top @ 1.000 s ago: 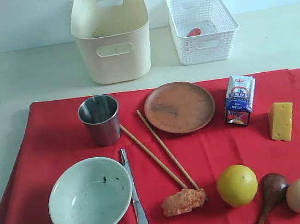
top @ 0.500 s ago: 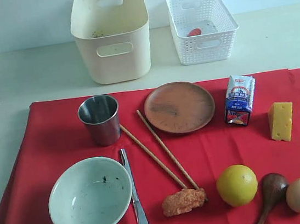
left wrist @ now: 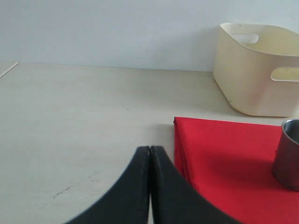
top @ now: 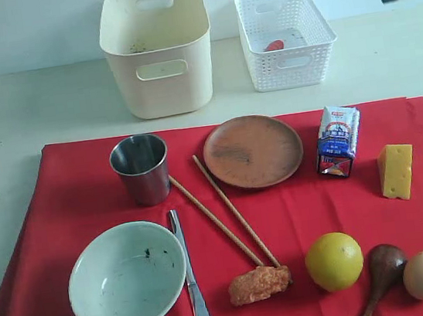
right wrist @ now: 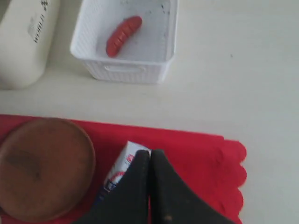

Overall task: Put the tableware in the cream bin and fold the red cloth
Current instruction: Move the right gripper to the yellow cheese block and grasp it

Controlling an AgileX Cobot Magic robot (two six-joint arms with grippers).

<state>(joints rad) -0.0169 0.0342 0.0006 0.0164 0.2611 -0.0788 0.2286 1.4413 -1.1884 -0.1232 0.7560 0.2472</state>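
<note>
A pale surface (top: 3,115) carries a large bright red cloth (top: 312,207), spread flat, with a scalloped edge at 3 o'clock. Off the cloth at 11 o'clock stands the tall cream plastic bin (top: 160,79), upright, and a white lattice basket (top: 290,62) is at 1 o'clock. All the tableware lies on the cloth:
- pale green-white bowl (top: 126,278) at 8 o'clock
- round brown plate (top: 253,151) at 12 o'clock
- steel cup (top: 142,169) at 10 o'clock
- two wooden chopsticks (top: 216,220) near the centre
- metal knife (top: 191,285) just beside the bowl
- dark wooden spoon (top: 382,269) at 5 o'clock

The left end effector (left wrist: 150,151) is closed and empty, near the cloth's corner. The right end effector (right wrist: 149,154) is closed on nothing above a blue-white carton (right wrist: 122,170).
</note>
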